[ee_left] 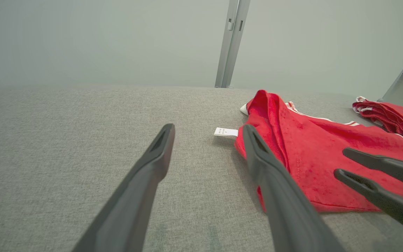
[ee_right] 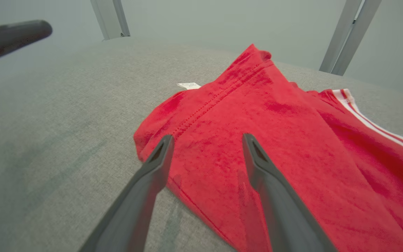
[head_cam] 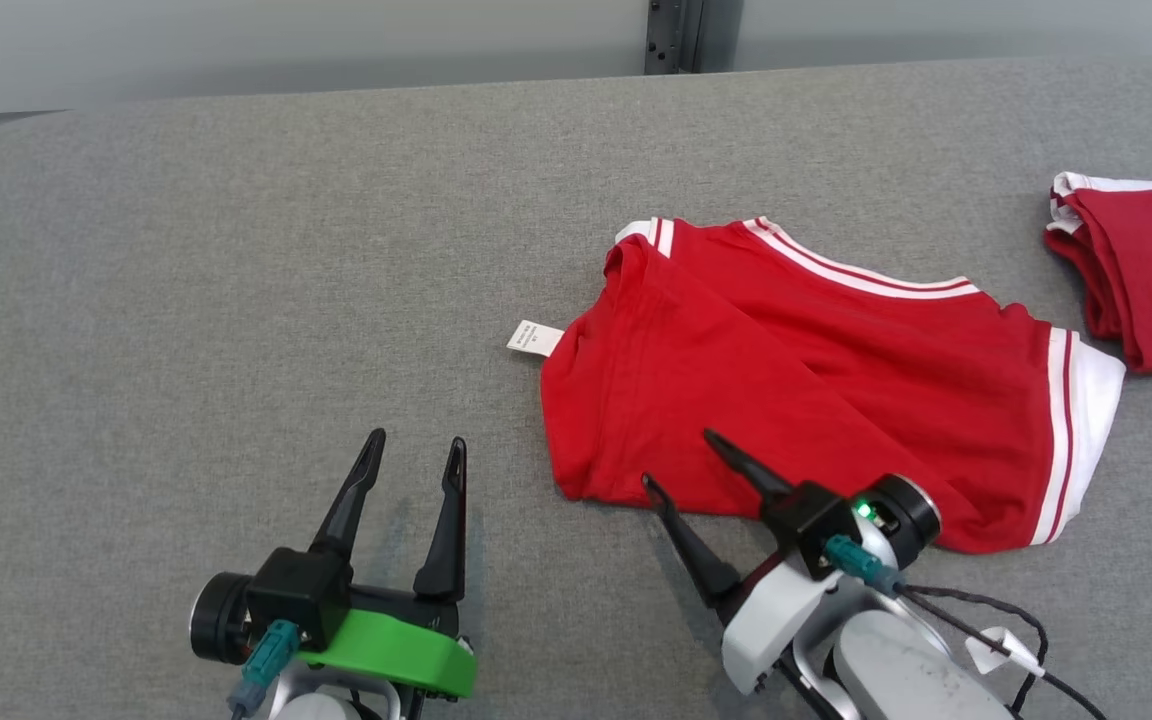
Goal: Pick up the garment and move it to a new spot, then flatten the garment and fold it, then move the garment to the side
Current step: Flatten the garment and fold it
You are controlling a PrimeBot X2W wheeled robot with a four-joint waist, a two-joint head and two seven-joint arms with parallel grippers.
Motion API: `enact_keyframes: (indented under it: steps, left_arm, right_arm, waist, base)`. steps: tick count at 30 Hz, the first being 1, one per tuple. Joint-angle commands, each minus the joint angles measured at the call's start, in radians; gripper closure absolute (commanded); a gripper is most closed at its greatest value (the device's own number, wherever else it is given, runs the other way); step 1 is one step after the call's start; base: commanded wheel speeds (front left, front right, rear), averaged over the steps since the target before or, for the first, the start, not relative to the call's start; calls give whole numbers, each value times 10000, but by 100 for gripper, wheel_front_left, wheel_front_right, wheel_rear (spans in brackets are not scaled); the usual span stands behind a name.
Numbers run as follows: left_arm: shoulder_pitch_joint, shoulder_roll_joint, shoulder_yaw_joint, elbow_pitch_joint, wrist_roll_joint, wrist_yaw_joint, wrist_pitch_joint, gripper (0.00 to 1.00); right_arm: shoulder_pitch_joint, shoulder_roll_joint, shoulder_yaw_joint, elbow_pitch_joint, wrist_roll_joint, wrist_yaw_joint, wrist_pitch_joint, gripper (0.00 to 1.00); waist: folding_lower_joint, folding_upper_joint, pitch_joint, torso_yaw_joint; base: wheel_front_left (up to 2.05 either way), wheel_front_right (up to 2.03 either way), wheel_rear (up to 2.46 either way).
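In the head view the grey fabric worktop (head_cam: 236, 250) carries the red garment (head_cam: 796, 380), which lies from the middle of the picture out toward 3 o'clock; it is partly spread and rumpled, with a raised fold along its 9 o'clock side; white and red striped trim runs along its 12 o'clock edge, and a broad white band with a red stripe closes its 3 o'clock end; a small white label (head_cam: 534, 337) sticks out onto the worktop at the garment's 9 o'clock edge.

A second red garment (head_cam: 1146, 270), folded and also white-trimmed, sits at 2 o'clock against the picture's edge, apart from the first.

The left gripper (head_cam: 416, 440) is at 7 o'clock, its two dark fingers spread and pointing toward 12 o'clock over bare worktop; it grasps nothing, and lies beside the garment without touching it.

The right gripper (head_cam: 678, 458) is at 5 o'clock, fingers angled toward 11 o'clock and parted, with no cloth between them; its fingertips sit at the garment's 6 o'clock hem.

In the right wrist view the right gripper (ee_right: 207, 137) shows both fingers spread above the red cloth (ee_right: 275, 115) near its corner; whether they touch the fabric cannot be told; the label (ee_right: 188, 85) lies beyond at 11 o'clock.

In the left wrist view the left gripper (ee_left: 208, 128) is spread wide, the garment (ee_left: 310, 147) lying toward 3 o'clock.
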Motion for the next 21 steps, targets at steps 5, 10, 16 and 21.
enact_keyframes:
  steps: [5, 10, 16, 21]
  left_arm:
    - [-59, -5, 32, -35, 14, 35, -1, 0]
    - [-103, -12, 51, -48, -6, 29, -2, 0]
    - [-198, -13, 39, -40, -26, 23, -1, 0]
    - [-177, -14, 54, -63, -92, 96, -1, 0]
  right_arm:
    - [-81, -463, 1033, 475, -161, -14, 19, 0]
    - [-580, -408, 1260, 1192, -759, -14, -31, 0]
    - [-1149, -168, 1423, 2324, -1484, -15, -77, 0]
    - [-1309, -59, 1239, 2559, -1521, -15, -78, 100]
  waist:
    - [0, 0, 115, 222]
    - [0, 0, 194, 332]
    - [0, 0, 274, 494]
    - [0, 0, 266, 541]
  base:
    - [0, 0, 0]
    - [0, 0, 0]
    - [0, 0, 0]
    - [0, 0, 0]
